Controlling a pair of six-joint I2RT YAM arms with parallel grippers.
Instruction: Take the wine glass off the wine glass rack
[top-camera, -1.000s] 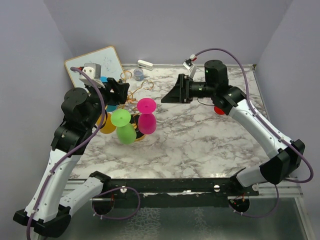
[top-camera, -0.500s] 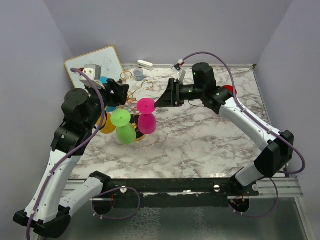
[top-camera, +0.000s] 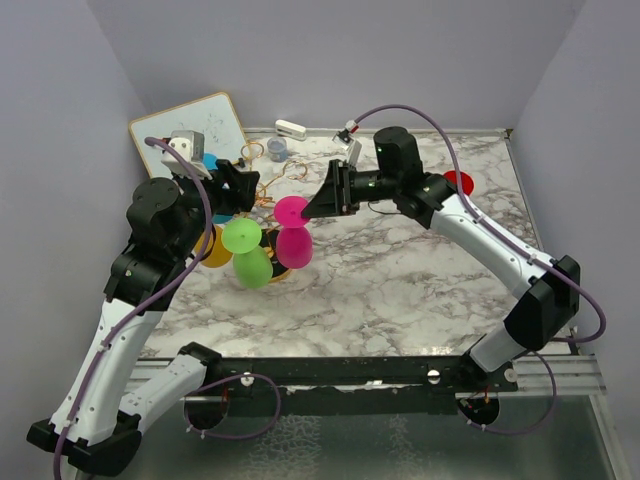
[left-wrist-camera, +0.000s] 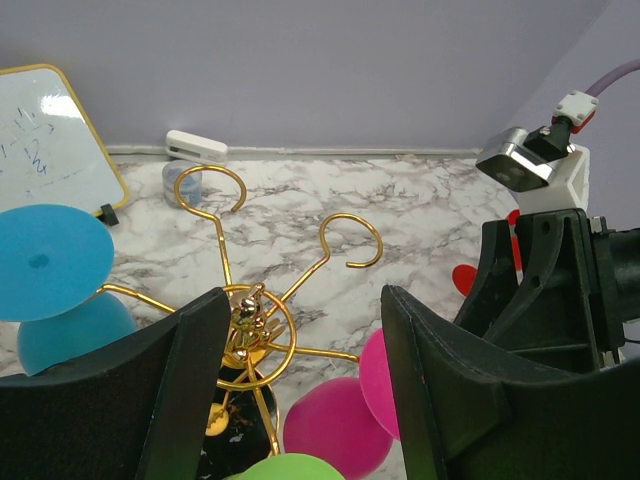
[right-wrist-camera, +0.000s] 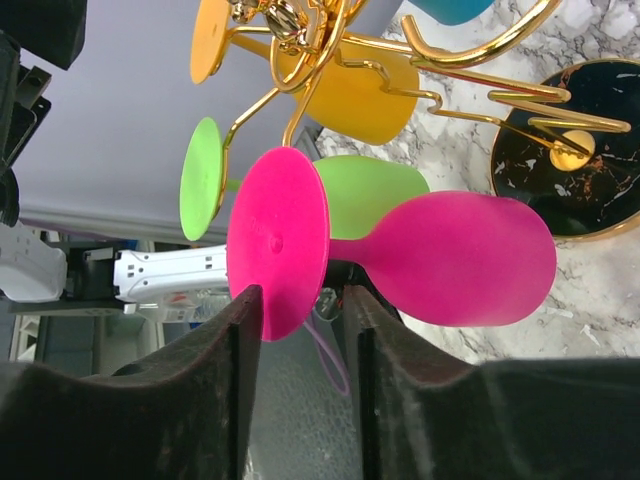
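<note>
Your marble table (top-camera: 400, 270) carries the wine glass rack (left-wrist-camera: 262, 322) on its left side. The pink wine glass (right-wrist-camera: 450, 260) hangs on the rack, foot up and bowl down, beside a green glass (top-camera: 255, 268). Your left gripper (left-wrist-camera: 302, 330) hovers over the rack's hub, jaws wide and empty. Your right gripper (right-wrist-camera: 300, 300) stands part open, jaws straddling the rim of the pink foot; contact cannot be confirmed.

We see a marbled tabletop (top-camera: 400, 270) carrying the wine glass rack (top-camera: 268, 188) on its black base at left, a whiteboard (top-camera: 205, 125), a small white block (top-camera: 290, 128) and a bluish cup (top-camera: 277, 149) at the far edge, and a red disc (top-camera: 462, 182) at right.
</note>
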